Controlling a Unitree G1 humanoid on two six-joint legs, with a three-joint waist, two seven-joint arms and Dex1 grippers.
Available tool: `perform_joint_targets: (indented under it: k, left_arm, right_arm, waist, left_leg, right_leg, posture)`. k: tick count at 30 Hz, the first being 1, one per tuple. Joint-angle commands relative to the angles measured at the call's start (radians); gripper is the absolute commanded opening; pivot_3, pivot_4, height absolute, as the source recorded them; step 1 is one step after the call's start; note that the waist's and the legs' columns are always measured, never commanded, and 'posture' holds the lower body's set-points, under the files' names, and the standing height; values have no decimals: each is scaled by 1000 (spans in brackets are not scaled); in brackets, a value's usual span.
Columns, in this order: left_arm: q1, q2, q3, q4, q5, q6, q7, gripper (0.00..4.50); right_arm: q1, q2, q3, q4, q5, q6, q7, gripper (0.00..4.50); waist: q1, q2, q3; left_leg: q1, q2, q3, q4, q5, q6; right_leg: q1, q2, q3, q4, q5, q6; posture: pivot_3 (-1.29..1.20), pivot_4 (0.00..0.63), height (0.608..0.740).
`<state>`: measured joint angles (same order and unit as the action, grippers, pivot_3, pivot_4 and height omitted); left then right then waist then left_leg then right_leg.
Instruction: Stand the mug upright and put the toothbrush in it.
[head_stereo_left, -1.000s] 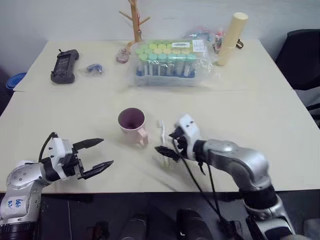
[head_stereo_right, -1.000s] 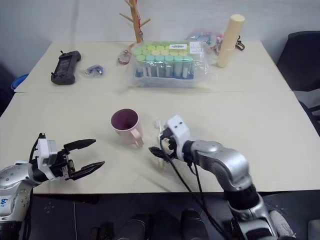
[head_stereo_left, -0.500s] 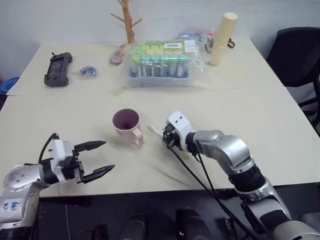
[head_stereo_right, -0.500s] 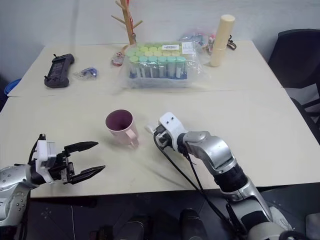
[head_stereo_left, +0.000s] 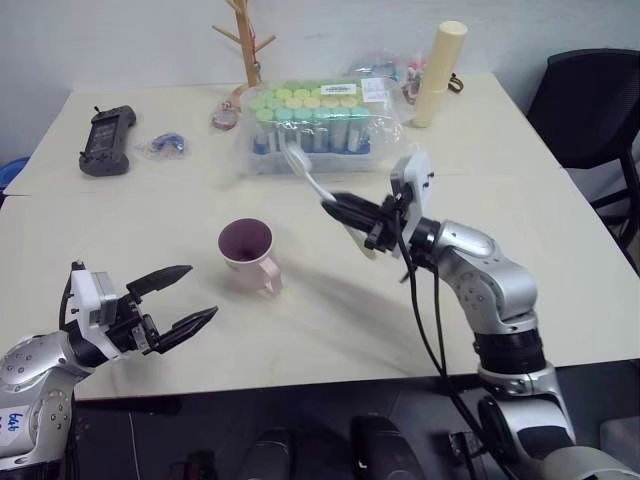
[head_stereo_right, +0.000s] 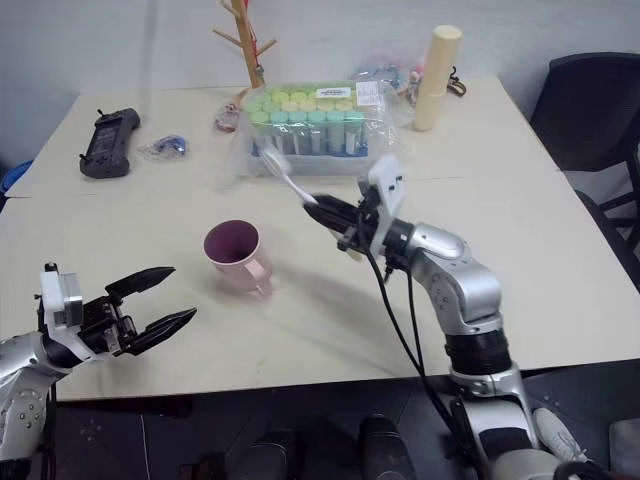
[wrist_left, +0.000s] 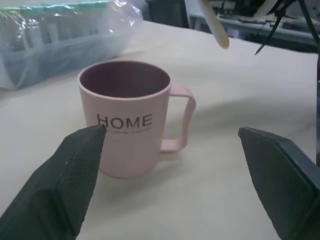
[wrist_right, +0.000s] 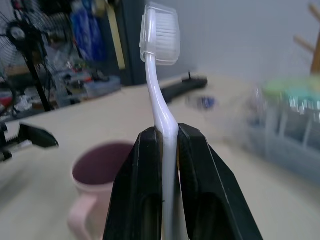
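The mug (head_stereo_left: 247, 250) stands upright on the table (head_stereo_left: 560, 250), handle toward the robot. Above and to the right of the mug, the right gripper (head_stereo_left: 340, 208) is clamped on the toothbrush (head_stereo_left: 318, 189), bristle head raised away from the mug's mouth. Left of the mug, nearer the table's front edge, the left gripper (head_stereo_left: 190, 296) hangs with fingers spread, empty. Beyond the mug lies a bagged rack of tubes (head_stereo_left: 315, 120).

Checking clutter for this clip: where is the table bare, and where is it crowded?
Bare: the table between the mug and its right edge, and between mug and black controller. Crowded: the far edge, around the bagged tube rack, wooden stand and cream cylinder.
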<state>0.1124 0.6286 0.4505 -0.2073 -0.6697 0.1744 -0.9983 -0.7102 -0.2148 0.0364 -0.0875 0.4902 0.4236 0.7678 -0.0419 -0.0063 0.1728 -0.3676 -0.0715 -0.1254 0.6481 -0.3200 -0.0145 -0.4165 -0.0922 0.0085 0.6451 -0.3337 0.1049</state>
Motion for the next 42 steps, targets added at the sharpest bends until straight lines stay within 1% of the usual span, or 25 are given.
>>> perform_joint_targets:
  k: [1, 2, 4, 7, 11, 12, 15, 16, 20, 24, 25, 26, 30, 32, 34, 35, 39, 42]
  left_arm:
    - [15, -18, 38, -7, -15, -22, 21, 4500]
    - [19, -25, 37, 2, 0, -35, 25, 4500]
    - [24, -31, 34, 14, 19, -50, 31, 4500]
    - [21, -32, 31, 25, 29, -61, 37, 4500]
    - [18, -34, 28, 25, 33, -71, 45, 4500]
    - [18, -35, 28, 25, 33, -73, 46, 4500]
    - [13, -31, 29, 25, 36, -82, 50, 4500]
    - [10, -28, 31, 26, 35, -82, 51, 4500]
    - [5, -21, 35, 38, 34, -83, 46, 4500]
    - [-1, -20, 27, 41, 37, -81, 46, 4500]
    - [-4, -21, 22, 44, 40, -84, 45, 4500]
    - [-5, -22, 18, 47, 42, -87, 44, 4500]
    - [-4, -23, 16, 55, 49, -96, 37, 4500]
    - [3, -20, 17, 55, 50, -99, 29, 4500]
    - [8, -19, 17, 50, 47, -98, 24, 4500]
    - [9, -18, 17, 49, 46, -99, 24, 4500]
    - [10, -16, 10, 55, 50, -103, 18, 4500]
    - [9, -14, 4, 61, 56, -106, 9, 4500]
  right_arm:
    - [-75, 129, 31, 99, -31, -213, 17, 133]
    - [-101, 204, 46, 183, -56, -303, 13, 133]
    - [-143, 310, 71, 329, -107, -431, -8, 133]
    - [-197, 415, 72, 528, -155, -565, -22, 133]
    - [-234, 473, 78, 707, -160, -689, 7, 133]
    - [-233, 483, 78, 721, -131, -682, 53, 133]
    - [-230, 487, 79, 761, -133, -722, 64, 1223]
    - [-226, 485, 76, 764, -131, -729, 66, 1445]
    - [-216, 482, 73, 745, -102, -709, 106, 2838]
    - [-224, 478, 77, 741, -103, -715, 108, 4178]
    - [-228, 465, 83, 735, -112, -718, 112, 4390]
    - [-230, 452, 83, 720, -112, -706, 111, 4465]
    - [-232, 353, 51, 614, -88, -608, 113, 4465]
    - [-196, 233, 17, 473, -56, -474, 121, 4465]
    - [-142, 126, 9, 335, -34, -334, 120, 4465]
    - [-119, 90, 15, 286, -29, -274, 109, 4465]
    - [5, -135, 75, 91, -57, 15, 128, 4465]
    - [40, -235, 100, 15, -80, 222, 64, 4465]
  waist:
    - [-3, 0, 0]
    - [-3, 0, 0]
    - [-9, 0, 0]
    - [-13, 0, 0]
    - [-6, 0, 0]
    - [-8, 0, 0]
    - [-14, 0, 0]
    - [-16, 0, 0]
    - [-22, 1, 0]
    - [-19, 1, 0]
    - [-18, 1, 0]
    - [-18, 1, 0]
    - [-17, 1, 0]
    - [-14, 1, 0]
    - [6, 1, 0]
    - [14, 0, 0]
    - [15, 1, 0]
    - [9, 1, 1]
  left_leg:
    - [0, 0, 0, 0, 0, 0]
    - [0, 0, 0, 0, 0, -1]
    - [0, 0, 0, 0, 1, -1]
    - [0, 0, -1, -1, 1, -2]
    - [-1, -3, -2, 1, 1, -1]
    - [-1, -3, -2, 1, 1, -1]
    - [0, -2, -2, 1, 1, -1]
    - [0, -2, -2, 0, 1, -1]
    - [0, -1, -1, -1, 1, -2]
    - [0, -1, -1, 0, 1, -2]
    - [0, -1, -1, 0, 1, -2]
    - [0, -1, -1, 0, 1, -2]
    - [-1, -1, -1, 0, 1, -2]
    - [-1, -1, -1, 0, 1, -2]
    - [-2, -2, -3, 1, 1, -2]
    - [-2, -2, -3, 1, 0, -1]
    - [-1, -2, -2, 1, 0, 0]
    - [-1, -2, 0, 1, 0, 0]
  right_leg:
    - [0, 0, 0, 0, 0, 0]
    - [0, 0, 0, 0, 0, 0]
    - [0, 0, 0, 1, 0, 0]
    - [-1, 0, -1, 3, 0, 0]
    - [2, -2, -2, 2, 0, 0]
    - [2, -2, -2, 1, 0, 0]
    - [2, -2, -2, 2, 0, 0]
    - [1, -1, -2, 2, 0, 0]
    - [-1, -1, -2, 5, 0, 0]
    - [-1, -1, -2, 5, 0, 0]
    - [-1, -1, -2, 5, 0, 0]
    - [-1, -1, -2, 5, 0, 0]
    - [-1, -1, -2, 6, 0, 0]
    - [-1, -1, -2, 6, 0, 0]
    - [0, -2, -2, 4, 0, 0]
    - [0, -3, -2, 0, 0, 0]
    - [1, -3, -2, -2, 0, 0]
    - [-1, -2, 0, 0, 0, 0]
  posture:
    - [0, 150, 740]
    - [0, 150, 740]
    - [0, 150, 740]
    - [0, 150, 740]
    - [0, 150, 740]
    - [0, 150, 740]
    - [0, 150, 740]
    - [0, 150, 740]
    - [0, 150, 740]
    - [0, 150, 740]
    - [0, 150, 740]
    - [0, 150, 740]
    - [0, 150, 740]
    - [0, 150, 740]
    - [0, 150, 740]
    - [0, 150, 740]
    - [0, 150, 740]
    - [0, 150, 740]
